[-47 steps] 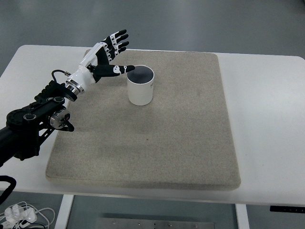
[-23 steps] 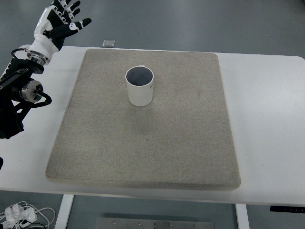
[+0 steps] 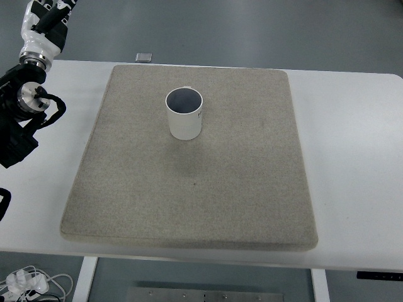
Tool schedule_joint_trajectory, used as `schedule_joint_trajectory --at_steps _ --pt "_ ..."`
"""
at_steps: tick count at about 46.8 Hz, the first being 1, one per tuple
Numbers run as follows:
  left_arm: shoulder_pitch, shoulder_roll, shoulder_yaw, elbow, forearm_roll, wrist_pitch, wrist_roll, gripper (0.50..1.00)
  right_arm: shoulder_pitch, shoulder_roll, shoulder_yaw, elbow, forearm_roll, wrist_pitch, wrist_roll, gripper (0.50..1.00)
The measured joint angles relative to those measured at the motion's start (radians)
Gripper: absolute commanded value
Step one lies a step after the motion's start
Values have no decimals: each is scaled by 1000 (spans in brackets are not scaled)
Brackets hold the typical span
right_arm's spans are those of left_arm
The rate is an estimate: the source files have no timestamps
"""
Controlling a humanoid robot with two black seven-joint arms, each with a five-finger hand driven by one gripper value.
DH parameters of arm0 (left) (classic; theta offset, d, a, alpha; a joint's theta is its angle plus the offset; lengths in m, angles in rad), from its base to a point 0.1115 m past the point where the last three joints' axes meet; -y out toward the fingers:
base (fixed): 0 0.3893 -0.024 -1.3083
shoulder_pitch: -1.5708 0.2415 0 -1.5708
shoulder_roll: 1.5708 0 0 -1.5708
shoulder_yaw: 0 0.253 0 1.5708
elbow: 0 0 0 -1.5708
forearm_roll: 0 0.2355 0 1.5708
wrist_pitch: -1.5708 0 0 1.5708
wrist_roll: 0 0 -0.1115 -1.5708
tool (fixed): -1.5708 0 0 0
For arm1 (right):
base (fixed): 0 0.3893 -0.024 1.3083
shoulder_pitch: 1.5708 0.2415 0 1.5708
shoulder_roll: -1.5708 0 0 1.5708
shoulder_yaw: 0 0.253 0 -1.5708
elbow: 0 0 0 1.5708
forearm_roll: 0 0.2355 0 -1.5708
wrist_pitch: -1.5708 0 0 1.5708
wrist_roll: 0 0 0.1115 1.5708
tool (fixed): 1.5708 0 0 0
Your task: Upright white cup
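Presently the white cup (image 3: 184,114) stands upright on the grey mat (image 3: 189,189), its open mouth facing up and its dark interior visible. It sits in the far half of the mat, somewhat left of the mat's centre line, well clear of every edge. Nothing touches it.

The mat lies flat on the white table (image 3: 352,157) and covers most of the middle of it; bare table shows to the left, right and near side of the mat.

The left arm (image 3: 22,119) is at the table's far-left corner, well apart from the mat and from the cup. Its black forearm and joint housings rise steeply from the left edge of the view, with a black cable looped beside the wrist joint. The left hand (image 3: 43,24) is raised above the table at the top-left corner of the view, pointing up and away from the mat. The white-and-black hand is partly cut off by the top edge, but enough of it is in view to show that it is open. No object is seen in it.

A small dark flat object (image 3: 144,57) lies on the floor beyond the mat's far-left corner.

A bundle of white cables (image 3: 28,282) lies on the floor below the table's near-left corner.
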Motion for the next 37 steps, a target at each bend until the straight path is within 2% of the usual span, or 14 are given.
schedule_joint_trajectory --at_steps 5,15,22,28,37 --pt "-1 -25 -1 24 -26 0 76 999 0 0 3 1 0 2 0 952" --pt "-2 -41 -10 32 -38 -17 144 999 0 0 -2 1 -4 7 -1 952" --pt "12 -40 -18 38 -40 -107 151 1000 0 0 3 1 -2 8 -2 952" --pt "12 -47 -20 90 -52 -166 139 1000 -6 0 4 1 0 8 0 952" --pt "13 -77 -19 127 -90 -179 135 1000 -8 0 6 2 0 8 0 952"
